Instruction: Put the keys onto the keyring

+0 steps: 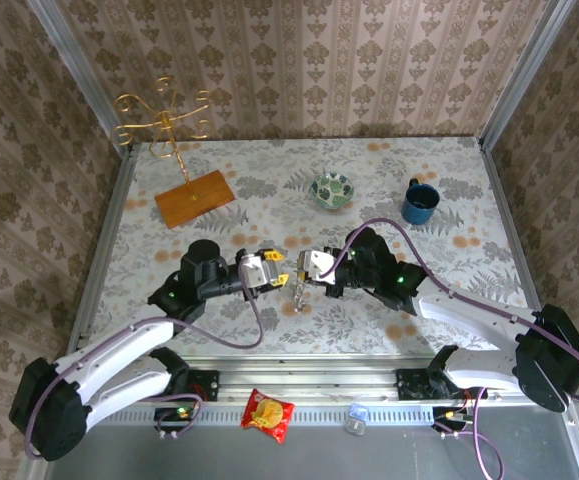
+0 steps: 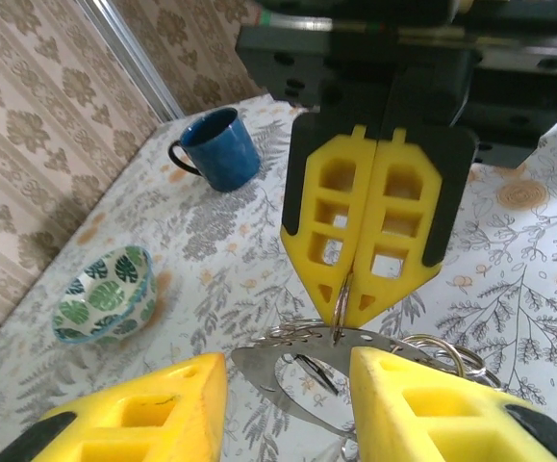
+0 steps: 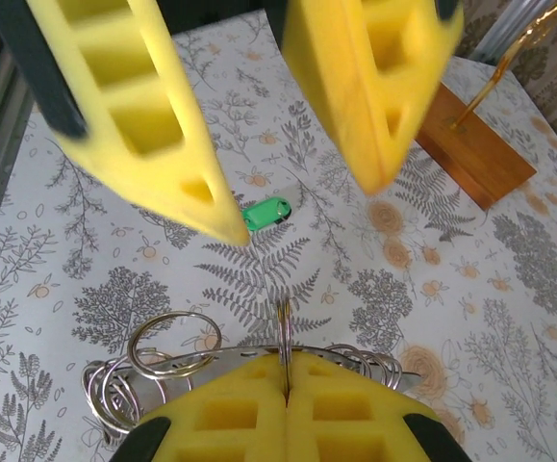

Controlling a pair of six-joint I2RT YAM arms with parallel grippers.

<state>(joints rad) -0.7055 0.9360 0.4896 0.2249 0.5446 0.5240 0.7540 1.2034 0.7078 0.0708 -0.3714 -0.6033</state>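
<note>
Steel is what the right hand point(image 3: 286, 368) has: its fingers are pressed together on one thin loop of the keyring point(image 3: 284, 332), which stands on edge in the pinch. The rest of the bundle, several silver rings and a flat metal piece, sits just beneath, low over the middle of the tabletop point(image 1: 389, 165). Close in front of it, the left hand point(image 2: 288, 358) is spread and holds nothing. The green key point(image 3: 264, 214) lies flat on the tabletop beyond the rings, apart from the keyring and touched by neither hand. I cannot make out a black key for certain; a dark shape among the rings is too small to tell. No key looks threaded, and the step in hand seems to be passing the ring bundle to the left hand. As I judge it, the next move falls to the left hand: close on the bundle right there, beside the right hand's pinch. Parts this small and flat call for a slow, well-aligned approach.
</note>
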